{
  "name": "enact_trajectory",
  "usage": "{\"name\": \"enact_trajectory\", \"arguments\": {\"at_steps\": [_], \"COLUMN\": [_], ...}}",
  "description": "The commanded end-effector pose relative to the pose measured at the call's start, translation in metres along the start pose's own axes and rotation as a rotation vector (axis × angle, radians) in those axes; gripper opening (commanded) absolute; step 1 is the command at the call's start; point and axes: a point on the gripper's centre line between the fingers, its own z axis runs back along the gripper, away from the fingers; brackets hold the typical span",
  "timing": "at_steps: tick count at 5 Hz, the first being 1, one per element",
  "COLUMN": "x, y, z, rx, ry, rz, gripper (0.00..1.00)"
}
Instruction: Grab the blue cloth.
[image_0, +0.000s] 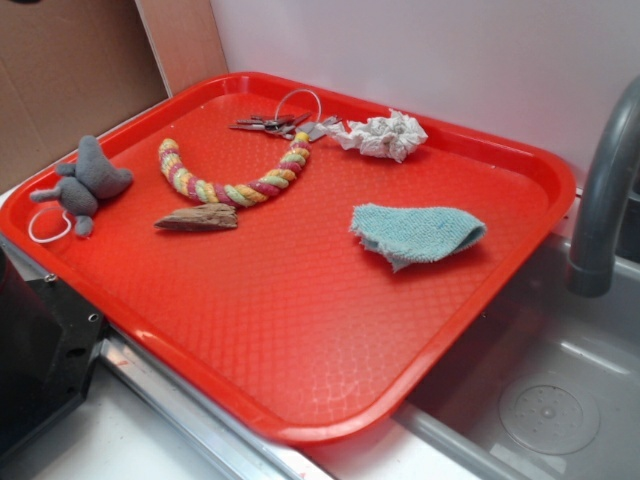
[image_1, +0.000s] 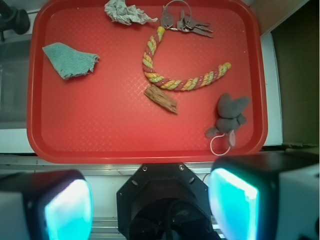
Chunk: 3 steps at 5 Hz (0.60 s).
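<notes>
The blue cloth is a small teal terry rag, partly folded, lying on the right half of the red tray. In the wrist view the blue cloth lies at the tray's upper left. My gripper hangs high above the tray's near edge, over the black robot base. It is open, its two glowing cyan pads far apart with nothing between them. It stands well away from the cloth. The gripper does not show in the exterior view.
Also on the tray: a white crumpled paper wad, a bunch of keys, a curved multicolour rope, a wood chip and a grey plush toy. A sink with a grey faucet is at the right.
</notes>
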Motion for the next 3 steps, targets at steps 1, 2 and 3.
{"name": "enact_trajectory", "arguments": {"at_steps": [1, 2, 3], "x": [0.0000, 0.0087, 0.0091], "y": [0.0000, 0.0011, 0.0003], "z": [0.0000, -0.0046, -0.0047], "rx": [0.000, 0.004, 0.006], "ry": [0.000, -0.001, -0.006], "rz": [0.000, 0.009, 0.019], "gripper": [1.00, 1.00, 1.00]}}
